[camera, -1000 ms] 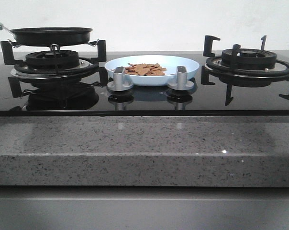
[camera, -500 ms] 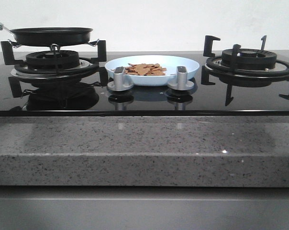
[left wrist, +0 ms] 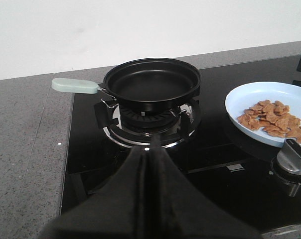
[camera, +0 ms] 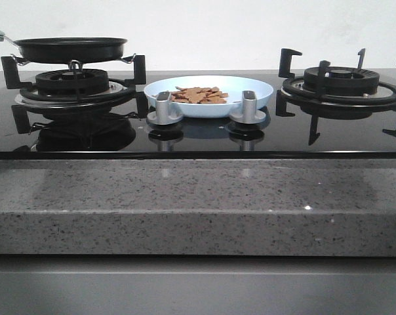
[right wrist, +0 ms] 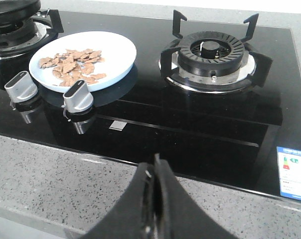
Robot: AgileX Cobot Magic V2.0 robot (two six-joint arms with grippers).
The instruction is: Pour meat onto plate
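Observation:
The pale blue plate (camera: 250, 87) rests on the black glass hob between the two burners, with the reddish-brown meat (camera: 199, 95) piled loosely in it. The same plate (left wrist: 242, 97) and meat (left wrist: 272, 117) show in the left wrist view, and the plate (right wrist: 113, 55) with its meat (right wrist: 75, 63) in the right wrist view. The black frying pan (camera: 70, 48) stands empty on the left burner, its pale green handle (left wrist: 75, 86) pointing outward. My left gripper (left wrist: 152, 149) is shut on nothing, hanging before the pan. My right gripper (right wrist: 155, 167) is shut on nothing above the stone counter edge.
Two silver knobs (camera: 164, 108) (camera: 248, 107) stand in front of the plate. The right burner (camera: 342, 82) with its black grate carries nothing. A grey speckled counter (camera: 198, 203) borders the hob at the front, and a white wall rises behind.

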